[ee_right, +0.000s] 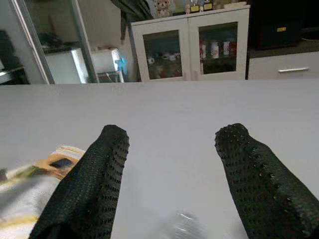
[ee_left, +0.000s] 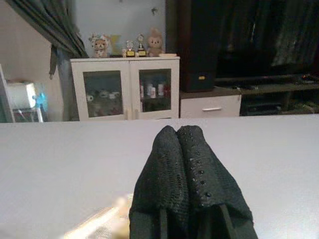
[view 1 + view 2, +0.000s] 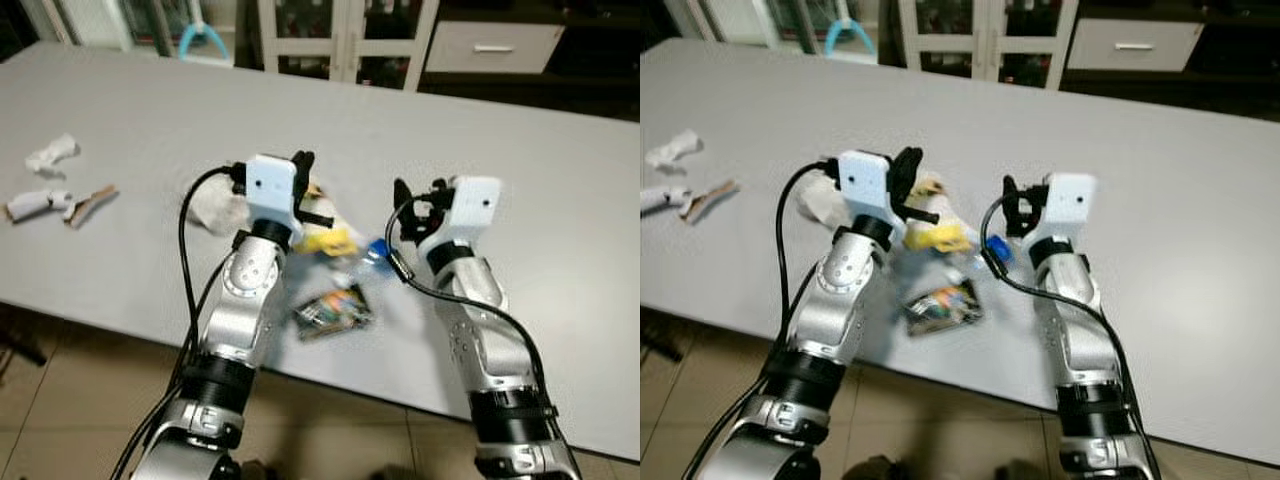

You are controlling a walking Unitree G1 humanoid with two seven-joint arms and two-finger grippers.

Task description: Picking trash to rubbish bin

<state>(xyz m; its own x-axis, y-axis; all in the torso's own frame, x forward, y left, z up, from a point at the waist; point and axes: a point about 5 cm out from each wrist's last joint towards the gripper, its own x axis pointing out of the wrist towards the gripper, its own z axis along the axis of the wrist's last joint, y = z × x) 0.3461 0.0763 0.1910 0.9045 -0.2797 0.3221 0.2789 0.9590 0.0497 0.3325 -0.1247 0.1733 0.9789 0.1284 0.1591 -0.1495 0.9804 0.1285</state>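
Both arms hover over the grey table (image 3: 560, 200), reaching for the trash pile (image 3: 335, 270) near its front edge. The left gripper (image 2: 182, 144) is pressed together, empty; the right gripper (image 1: 172, 149) is spread, just beside the pile. Next, the right gripper likely must lower and pinch one piece.

Table (image 3: 560, 190): smooth matt grey top. Arms: brushed silver metal, white plastic wrist housings. Left gripper (image 2: 185, 169) and right gripper (image 1: 172, 164): fingers clad in black dimpled rubbery texture. Snack wrapper (image 3: 332, 310): glossy printed foil. Crumpled tissue (image 3: 50, 153): soft white paper. Cabinet (image 2: 124, 87): white-painted, glass-fronted doors.
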